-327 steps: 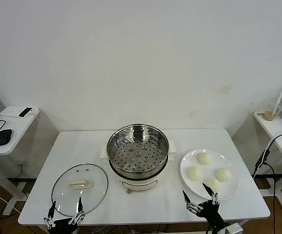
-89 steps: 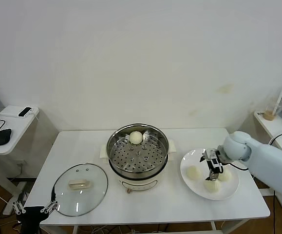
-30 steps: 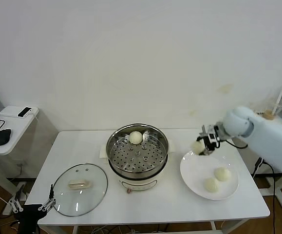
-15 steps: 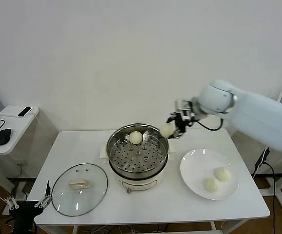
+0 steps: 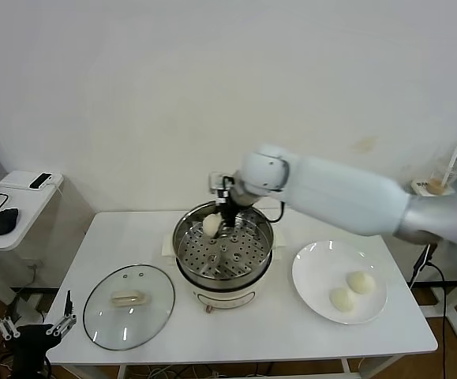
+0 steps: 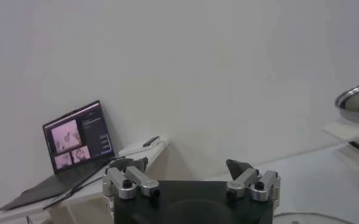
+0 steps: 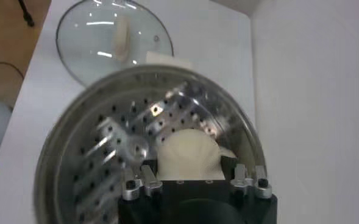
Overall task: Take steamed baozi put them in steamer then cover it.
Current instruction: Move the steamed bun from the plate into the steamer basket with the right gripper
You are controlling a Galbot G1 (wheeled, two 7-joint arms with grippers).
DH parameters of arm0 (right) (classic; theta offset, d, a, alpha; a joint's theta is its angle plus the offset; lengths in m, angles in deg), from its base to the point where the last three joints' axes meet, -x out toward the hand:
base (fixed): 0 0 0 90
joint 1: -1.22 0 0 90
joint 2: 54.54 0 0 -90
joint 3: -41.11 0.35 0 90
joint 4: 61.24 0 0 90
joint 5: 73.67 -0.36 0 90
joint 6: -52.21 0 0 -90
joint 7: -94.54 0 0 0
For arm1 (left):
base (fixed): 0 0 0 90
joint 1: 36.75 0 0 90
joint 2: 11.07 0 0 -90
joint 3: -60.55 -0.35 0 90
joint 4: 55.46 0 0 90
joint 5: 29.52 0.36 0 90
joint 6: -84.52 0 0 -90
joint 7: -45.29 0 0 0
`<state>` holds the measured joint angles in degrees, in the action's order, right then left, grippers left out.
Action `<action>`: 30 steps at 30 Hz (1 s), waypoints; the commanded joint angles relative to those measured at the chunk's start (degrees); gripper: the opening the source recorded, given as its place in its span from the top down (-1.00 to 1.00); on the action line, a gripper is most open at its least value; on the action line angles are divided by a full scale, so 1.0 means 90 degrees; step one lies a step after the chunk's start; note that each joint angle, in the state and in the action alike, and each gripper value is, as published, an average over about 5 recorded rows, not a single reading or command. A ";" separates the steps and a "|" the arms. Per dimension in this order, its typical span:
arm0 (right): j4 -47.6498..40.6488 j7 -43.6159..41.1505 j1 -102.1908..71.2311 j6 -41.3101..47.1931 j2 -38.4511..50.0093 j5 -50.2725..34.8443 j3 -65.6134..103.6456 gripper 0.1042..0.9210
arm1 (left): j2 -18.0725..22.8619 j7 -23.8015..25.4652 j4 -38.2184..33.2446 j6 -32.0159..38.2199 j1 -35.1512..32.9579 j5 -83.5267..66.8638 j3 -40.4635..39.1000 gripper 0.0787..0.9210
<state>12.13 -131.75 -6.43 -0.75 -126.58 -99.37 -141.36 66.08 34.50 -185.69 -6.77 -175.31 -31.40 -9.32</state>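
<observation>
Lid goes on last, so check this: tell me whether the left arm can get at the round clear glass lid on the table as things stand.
Probably yes. The round clear glass lid lies uncovered on the white table, bar handle up, nothing on it. The left hand is held open and about level, well above table height by the table's near-left corner, beside the lid.

Plain white wall (image 5: 212,87), white table (image 5: 133,237), side desks (image 5: 11,217) flanking

The steamer (image 5: 224,257) sits at the frame's centre on the table (image 5: 291,332). The cover (image 5: 129,306) lies lower left; a plate (image 5: 315,276) with two baozi (image 5: 352,290) lies right.
</observation>
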 commanded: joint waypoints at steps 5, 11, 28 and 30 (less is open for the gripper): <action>-0.1010 0.0161 -0.0458 0.0126 -0.1036 0.0182 -0.0073 -0.31 | 0.0023 -0.0001 -0.0037 0.0006 -0.0005 -0.0002 0.0044 -0.77; -0.1291 0.0156 -0.0537 0.0101 -0.1156 0.0384 -0.0064 -0.31 | 0.0016 -0.0006 -0.0059 0.0009 -0.0024 -0.0005 0.0045 -0.77; -0.0416 -0.1144 0.0208 -0.0315 -0.0262 0.0860 0.0058 -0.76 | -0.0053 0.0009 -0.0107 0.0001 -0.0017 -0.0044 0.0034 -0.77; -0.0238 -0.1512 0.0448 -0.0557 0.0040 0.1047 0.0084 -0.76 | -0.0059 0.0009 -0.0116 -0.0002 -0.0023 -0.0058 0.0033 -0.77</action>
<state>7.31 -138.97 -5.44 -3.30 -129.76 -92.70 -140.87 65.55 34.54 -186.55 -6.74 -175.50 -31.94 -9.06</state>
